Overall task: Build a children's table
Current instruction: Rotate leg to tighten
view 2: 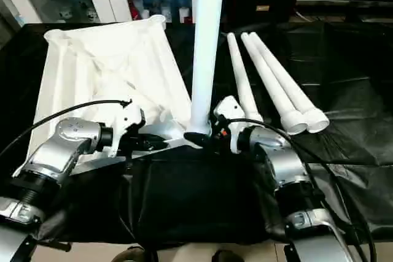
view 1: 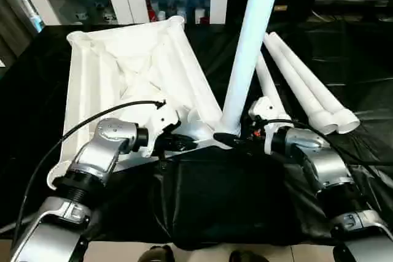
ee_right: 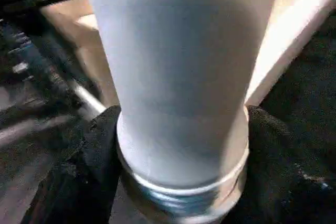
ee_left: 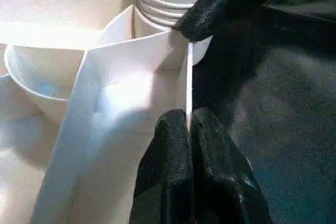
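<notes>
I see the smooth white tubular leg [view 1: 249, 47] standing upright at centre frame — my right gripper [view 1: 236, 141] clamps its ribbed base, my left gripper [ee_left: 189, 129] pinches the ribbed table top's [view 1: 132, 69] thin wall.

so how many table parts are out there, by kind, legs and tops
table top: 1, upside down on the black cloth
upright leg: 1, standing at the top's near corner, right gripper around its base, left gripper pinching the top's edge
loose legs: 3, lying to the right
total: 5
</notes>
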Controlling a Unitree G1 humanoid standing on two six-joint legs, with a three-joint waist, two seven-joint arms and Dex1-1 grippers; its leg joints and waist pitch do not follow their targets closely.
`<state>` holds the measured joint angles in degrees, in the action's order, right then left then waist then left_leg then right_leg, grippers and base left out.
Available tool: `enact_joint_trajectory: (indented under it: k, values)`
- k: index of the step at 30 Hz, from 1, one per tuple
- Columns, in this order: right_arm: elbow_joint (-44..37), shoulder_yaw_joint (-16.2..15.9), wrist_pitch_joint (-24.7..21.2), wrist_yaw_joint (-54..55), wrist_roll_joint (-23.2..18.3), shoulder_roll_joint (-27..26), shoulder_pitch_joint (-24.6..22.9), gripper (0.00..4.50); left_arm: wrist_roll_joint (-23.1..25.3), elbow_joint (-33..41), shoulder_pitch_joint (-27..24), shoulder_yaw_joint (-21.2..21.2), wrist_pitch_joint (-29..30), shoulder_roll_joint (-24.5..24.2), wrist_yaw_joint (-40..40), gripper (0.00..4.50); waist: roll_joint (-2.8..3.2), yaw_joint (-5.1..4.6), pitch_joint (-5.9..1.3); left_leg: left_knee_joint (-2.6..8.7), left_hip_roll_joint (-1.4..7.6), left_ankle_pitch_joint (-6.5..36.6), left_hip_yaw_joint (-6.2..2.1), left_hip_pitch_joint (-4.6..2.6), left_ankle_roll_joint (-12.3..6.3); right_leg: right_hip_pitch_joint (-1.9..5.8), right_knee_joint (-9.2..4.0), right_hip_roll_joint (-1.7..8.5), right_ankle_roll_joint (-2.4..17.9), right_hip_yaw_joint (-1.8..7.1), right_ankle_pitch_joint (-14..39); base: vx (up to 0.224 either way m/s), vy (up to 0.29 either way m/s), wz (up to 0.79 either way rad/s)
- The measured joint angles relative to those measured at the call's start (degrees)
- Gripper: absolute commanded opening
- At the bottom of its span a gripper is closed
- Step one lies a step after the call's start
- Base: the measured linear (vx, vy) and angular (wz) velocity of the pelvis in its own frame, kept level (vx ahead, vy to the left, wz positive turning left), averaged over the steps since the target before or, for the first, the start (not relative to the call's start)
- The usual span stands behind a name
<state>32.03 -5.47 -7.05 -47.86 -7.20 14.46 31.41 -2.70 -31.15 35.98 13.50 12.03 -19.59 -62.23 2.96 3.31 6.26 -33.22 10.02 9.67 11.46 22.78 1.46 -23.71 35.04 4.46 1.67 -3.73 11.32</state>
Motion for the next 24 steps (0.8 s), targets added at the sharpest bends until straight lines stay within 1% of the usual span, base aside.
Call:
enact_joint_trajectory:
  k: [2,3,4,6,8,10,13,14,15,17,18,19,24]
  values:
    - [0.93,0.79,0.04,5.50,1.12,-1.57,0.52,2.96,0.38,-2.05,1.08,-0.33,0.37,1.81,3.71,0.00,0.06,0.00,0.07,0.01,0.00,-0.02,0.00,-0.36,0.05,0.36,-0.05,0.00,0.05,0.01,-0.04,0.000,0.000,0.00]
    - [1.84,1.25,-0.14,8.33,1.33,-2.79,1.10,2.95,0.54,-3.30,1.69,-0.46,0.55,2.90,5.64,0.00,0.05,-0.10,0.12,0.02,0.00,-0.02,0.00,-0.68,0.07,0.66,-0.10,0.00,0.04,0.02,-0.04,0.000,0.000,0.00]
    - [3.66,2.08,-0.37,13.04,2.07,-4.69,2.22,2.84,1.17,-4.93,2.81,-0.84,1.12,4.43,8.12,0.00,0.12,-0.29,0.15,0.01,-0.03,-0.01,0.00,-0.88,0.07,0.82,-0.14,0.01,-0.20,0.05,0.11,0.000,0.000,0.00]
    - [5.61,3.38,-0.40,18.83,2.69,-6.47,3.58,2.78,1.85,-6.50,4.16,-1.20,1.92,6.49,11.62,0.00,0.16,-0.57,0.18,0.11,-0.09,-0.01,-0.01,-0.90,0.08,0.83,-0.32,0.05,-0.27,0.07,0.15,0.000,0.000,0.00]
    - [9.57,5.50,-0.06,27.96,3.42,-9.86,6.00,2.75,2.63,-9.15,6.02,-2.01,2.67,9.70,16.66,0.00,0.12,-0.69,0.17,0.16,-0.09,-0.01,-0.01,-0.94,0.08,0.90,-0.40,0.05,-0.27,0.06,0.15,0.000,0.000,0.00]
    - [11.80,6.46,0.52,33.28,3.88,-11.17,7.47,2.75,3.01,-10.34,6.98,-2.10,3.07,11.80,19.67,0.00,0.17,-0.72,0.14,0.30,-0.13,-0.01,-0.01,-0.94,0.08,1.01,-0.69,0.05,-0.26,0.06,0.14,0.000,0.000,0.00]
    - [12.41,6.79,2.20,34.38,4.47,-11.77,7.51,2.75,3.10,-10.36,7.05,-2.08,3.13,12.18,20.28,0.00,0.22,-0.73,0.10,0.35,-0.15,-0.02,0.00,-0.94,0.07,1.12,-0.94,0.05,-0.23,0.07,-0.07,0.000,0.000,0.00]
    - [12.54,6.84,2.73,34.24,4.47,-11.77,7.45,3.30,3.11,-10.36,7.05,-2.08,3.13,12.18,20.19,0.00,0.22,-0.73,0.10,0.35,-0.15,-0.02,0.00,-0.94,0.07,1.14,-0.96,0.05,-0.22,0.07,-0.10,0.000,0.000,0.00]
    - [12.55,6.96,2.88,34.03,4.47,-11.77,7.42,3.44,3.12,-10.34,7.05,-2.08,3.12,12.17,20.07,0.00,0.22,-0.75,0.10,0.35,-0.16,-0.02,0.01,-0.94,0.07,1.14,-0.97,0.05,-0.22,0.07,-0.10,0.000,0.000,0.00]
    - [12.26,7.58,2.94,31.48,3.55,-11.74,7.31,3.44,3.17,-10.19,6.97,-1.94,2.96,11.74,18.84,0.00,0.22,-0.82,0.10,0.36,-0.16,-0.02,0.01,-0.91,0.07,1.11,-0.97,0.05,-0.22,0.07,-0.11,0.000,0.000,0.00]
    - [11.98,7.60,3.06,29.92,3.10,-11.61,7.08,3.56,3.15,-9.97,6.77,-1.96,2.83,11.30,18.11,0.00,0.24,-0.87,0.10,0.38,-0.16,-0.02,0.01,-0.89,0.07,1.07,-0.97,0.05,-0.23,0.07,-0.13,0.000,0.000,0.00]
    - [11.67,7.58,3.51,27.74,3.01,-11.19,6.69,3.86,3.07,-9.51,6.44,-2.02,2.62,10.65,17.05,0.00,0.24,-0.88,0.10,0.45,-0.15,-0.02,0.01,-0.87,0.07,1.04,-0.96,0.05,-0.23,0.06,-0.20,0.000,0.000,0.00]
    - [10.79,5.89,4.07,18.71,2.29,-8.66,6.30,3.92,2.70,-7.82,5.17,-2.11,1.08,7.92,13.26,0.00,0.26,-1.02,0.11,0.91,-0.11,-0.03,0.00,-0.79,0.06,0.75,-0.95,0.00,-0.02,-0.07,-0.34,0.000,0.000,0.00]
